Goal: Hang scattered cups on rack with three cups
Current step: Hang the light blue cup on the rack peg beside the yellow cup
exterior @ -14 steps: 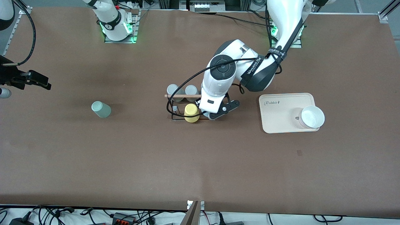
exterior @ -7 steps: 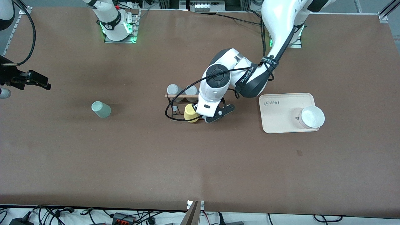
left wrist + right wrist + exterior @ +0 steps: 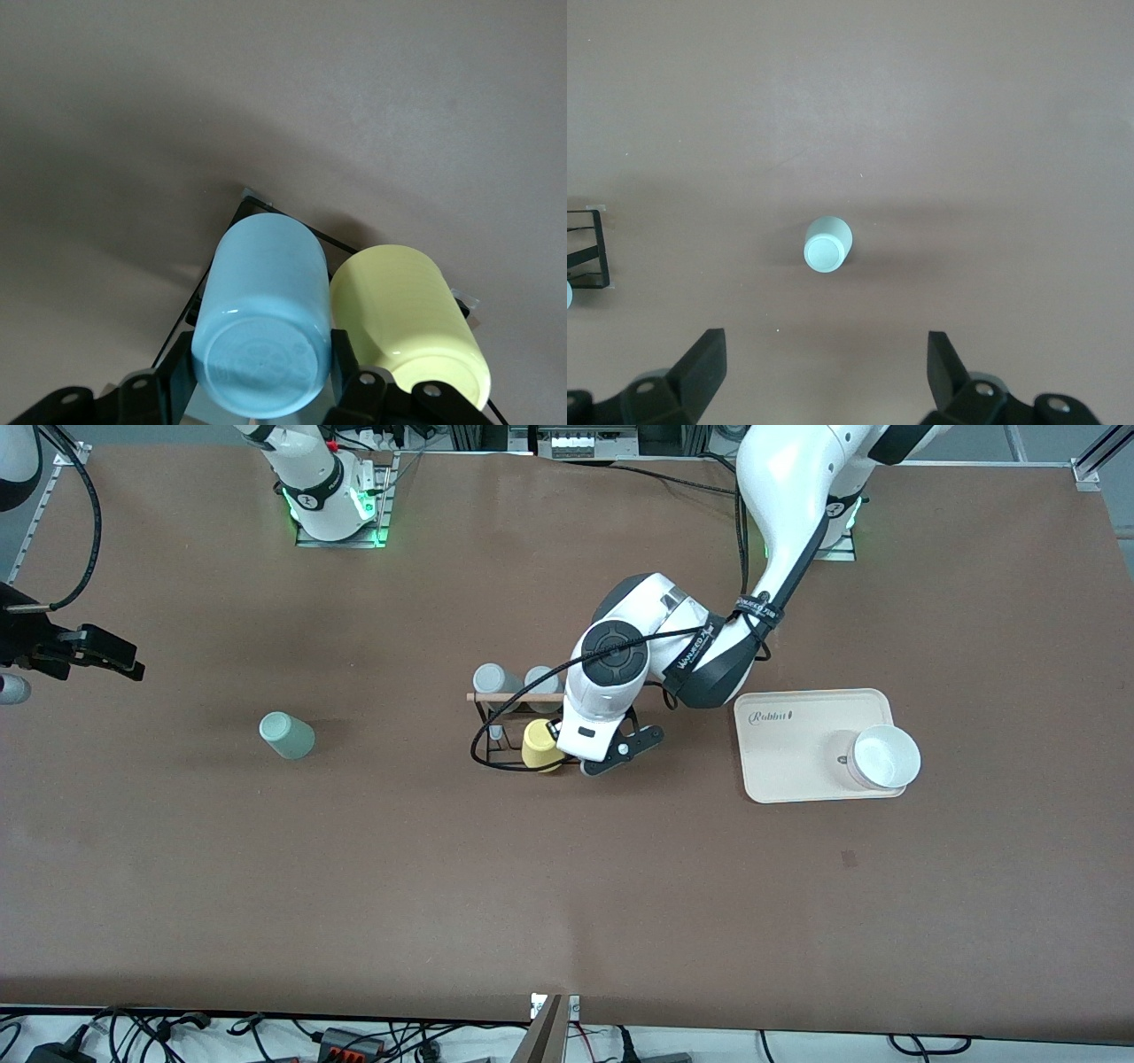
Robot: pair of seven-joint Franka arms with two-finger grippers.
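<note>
Rack (image 3: 496, 731): black wire stand with a light wooden rod across its top, mid-table, between the mint cup and the beige tray; its frame also shows in the left wrist view (image 3: 257, 208)
On the rack: two grey cups (image 3: 489, 679), bottoms up, on the row farther from the front camera; a yellow cup (image 3: 540, 746), bottom up, on the nearer row
Light blue cup (image 3: 261, 332): bottom up, just beside the yellow cup (image 3: 416, 323) over the rack frame, clamped between the left gripper's fingers; hidden under the arm in the front view
Left gripper (image 3: 257, 390): closed on the light blue cup, over the rack's end toward the tray
Mint green cup (image 3: 286, 735): bottom up on the bare table, well apart from the rack, toward the right arm's end
Right gripper (image 3: 824, 363): fingers spread wide, holding nothing, waiting over the mint green cup (image 3: 827, 245)
Beige tray (image 3: 797, 735): toward the left arm's end; holds a white mug (image 3: 884, 756) at its corner, inside looks white
</note>
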